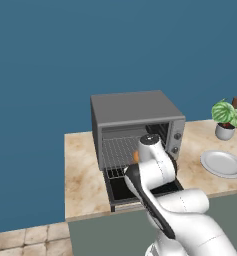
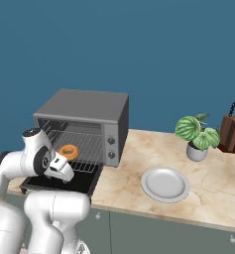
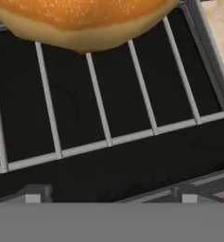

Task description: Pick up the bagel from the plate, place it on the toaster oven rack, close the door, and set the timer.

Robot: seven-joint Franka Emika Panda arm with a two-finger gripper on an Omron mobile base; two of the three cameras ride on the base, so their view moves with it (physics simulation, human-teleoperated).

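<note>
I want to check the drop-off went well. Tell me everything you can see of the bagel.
The bagel is a small orange-brown ring with a hole in its middle and a speckled, lighter-edged crust that looks like baked bread. It lies flat on the rack, toward the front of the toaster oven cavity, above the lowered door. The open gripper sits just in front of it, not holding it. The plate stands apart to the right.

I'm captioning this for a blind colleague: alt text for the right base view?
A small orange-brown bagel lies on the wire rack of a grey toaster oven, its dark-glass door down; an empty white plate sits to the right.
</note>
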